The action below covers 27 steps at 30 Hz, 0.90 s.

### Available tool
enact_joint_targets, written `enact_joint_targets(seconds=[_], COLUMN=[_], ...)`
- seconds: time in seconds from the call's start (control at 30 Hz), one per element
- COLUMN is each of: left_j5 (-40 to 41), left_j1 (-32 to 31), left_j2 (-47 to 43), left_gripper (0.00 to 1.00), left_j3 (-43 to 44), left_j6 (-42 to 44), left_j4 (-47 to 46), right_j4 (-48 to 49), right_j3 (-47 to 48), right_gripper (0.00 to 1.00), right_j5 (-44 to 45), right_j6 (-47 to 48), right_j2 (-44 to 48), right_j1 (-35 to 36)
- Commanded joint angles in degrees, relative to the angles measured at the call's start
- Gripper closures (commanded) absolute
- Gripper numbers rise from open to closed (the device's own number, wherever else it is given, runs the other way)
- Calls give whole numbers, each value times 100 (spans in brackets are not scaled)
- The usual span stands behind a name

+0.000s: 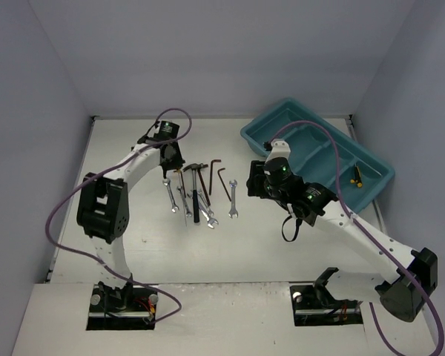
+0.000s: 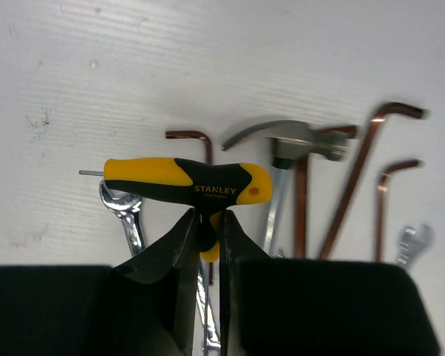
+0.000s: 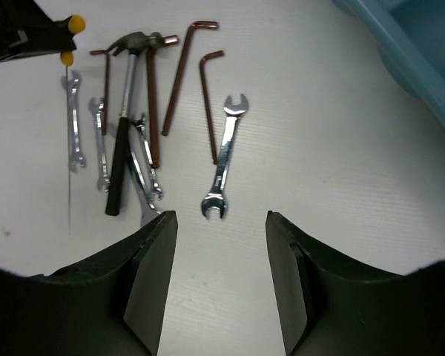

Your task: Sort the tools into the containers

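My left gripper (image 2: 206,230) is shut on the stem of a yellow-and-black T-handle tool (image 2: 185,184) and holds it over the far left end of the tool row; the gripper shows in the top view (image 1: 170,158). Below it lie a silver wrench (image 2: 127,215), a hammer (image 2: 285,141) and brown hex keys (image 2: 363,163). My right gripper (image 3: 219,282) is open and empty, just short of a lone silver wrench (image 3: 224,156); in the top view it hangs (image 1: 256,184) right of the tools (image 1: 196,194). The teal tray (image 1: 282,119) stands at the back right.
One yellow-and-black tool (image 1: 357,175) lies in the tray's right compartment. The tray's corner (image 3: 415,52) shows at the upper right of the right wrist view. Grey walls close in the white table on three sides. A black loop of cable (image 1: 288,230) hangs under the right arm.
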<state>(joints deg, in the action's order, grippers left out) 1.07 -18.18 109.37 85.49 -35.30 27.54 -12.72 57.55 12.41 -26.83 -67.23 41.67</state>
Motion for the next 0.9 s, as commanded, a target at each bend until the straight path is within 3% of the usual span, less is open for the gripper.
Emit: enact_joint_targets(seconds=[0.0, 0.4, 0.87], left_j5=[-397, -1102, -994], left_j1=[-190, -832, -1348], left_j2=[-1225, -2857, -3318], left_gripper=[100, 100, 100], left_j3=[194, -334, -462], left_j6=[-390, -1642, -1992], left_j4=[-218, -1037, -1349], right_j4=[215, 589, 900], right_j3=[660, 1763, 2239], right_gripper=[50, 47, 48], right_j5=[-239, -846, -983], right_j6=[-30, -41, 66], right_j2=[-181, -892, -1447], right_j1=[309, 553, 616])
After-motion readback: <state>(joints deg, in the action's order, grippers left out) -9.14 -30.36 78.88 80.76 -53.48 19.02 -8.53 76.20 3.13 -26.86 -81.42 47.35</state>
